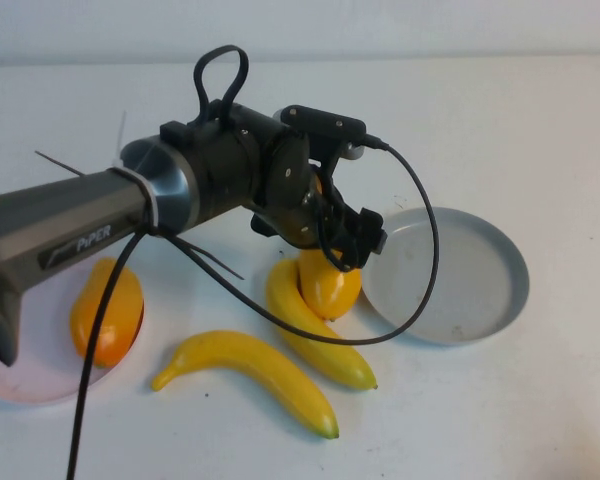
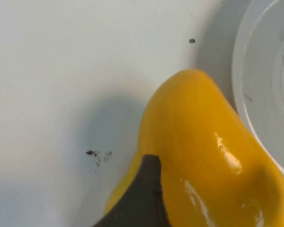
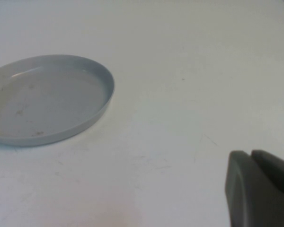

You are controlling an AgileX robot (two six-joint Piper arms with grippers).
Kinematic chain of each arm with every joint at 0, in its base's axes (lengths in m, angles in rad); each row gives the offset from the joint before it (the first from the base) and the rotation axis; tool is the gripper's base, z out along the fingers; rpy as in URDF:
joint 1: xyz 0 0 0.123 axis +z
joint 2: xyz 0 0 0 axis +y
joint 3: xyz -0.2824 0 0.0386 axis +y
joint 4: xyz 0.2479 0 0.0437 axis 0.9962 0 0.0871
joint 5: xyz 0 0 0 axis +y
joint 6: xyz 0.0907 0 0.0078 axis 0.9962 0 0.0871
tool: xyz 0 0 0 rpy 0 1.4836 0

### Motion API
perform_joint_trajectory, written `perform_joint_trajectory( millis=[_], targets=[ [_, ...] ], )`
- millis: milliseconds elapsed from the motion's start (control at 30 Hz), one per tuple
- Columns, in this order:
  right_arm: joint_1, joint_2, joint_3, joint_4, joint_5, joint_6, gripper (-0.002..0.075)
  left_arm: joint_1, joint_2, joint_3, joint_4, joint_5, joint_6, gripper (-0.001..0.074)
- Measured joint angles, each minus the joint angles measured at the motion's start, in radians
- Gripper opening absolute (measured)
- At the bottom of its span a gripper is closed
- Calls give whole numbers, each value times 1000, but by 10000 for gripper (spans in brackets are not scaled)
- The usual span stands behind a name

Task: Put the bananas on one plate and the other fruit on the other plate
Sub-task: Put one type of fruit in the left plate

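My left gripper (image 1: pixel 345 245) reaches over the table's middle and is open at one mango-like fruit (image 1: pixel 328 285), which stands tilted against a banana (image 1: pixel 310 330) just left of the grey-blue plate (image 1: pixel 460 280). In the left wrist view the fruit (image 2: pixel 203 151) fills the lower right of the picture, with one dark finger (image 2: pixel 142 198) against its side and the plate's rim (image 2: pixel 255 71) beside it. The second banana (image 1: pixel 250 365) lies on the table in front. The other fruit (image 1: pixel 107 310) lies on the pale pink plate (image 1: pixel 30 385) at the left. My right gripper (image 3: pixel 260 189) is shut and empty, away from the grey-blue plate (image 3: pixel 52 99).
The left arm's black cable (image 1: pixel 420 250) loops over the grey-blue plate's near left rim. The right arm is out of the high view. White table lies all round the plates.
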Motion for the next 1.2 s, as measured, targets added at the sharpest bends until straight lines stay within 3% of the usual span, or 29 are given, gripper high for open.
perform_joint_trajectory(
  millis=[800, 967, 1200],
  targets=[
    [0, 0, 0, 0, 0, 0, -18, 53, 109, -8, 75, -16, -39, 666],
    [0, 0, 0, 0, 0, 0, -18, 57, 111, -8, 79, -7, -39, 556],
    [0, 0, 0, 0, 0, 0, -18, 57, 67, -13, 79, 19, -39, 554]
  ],
)
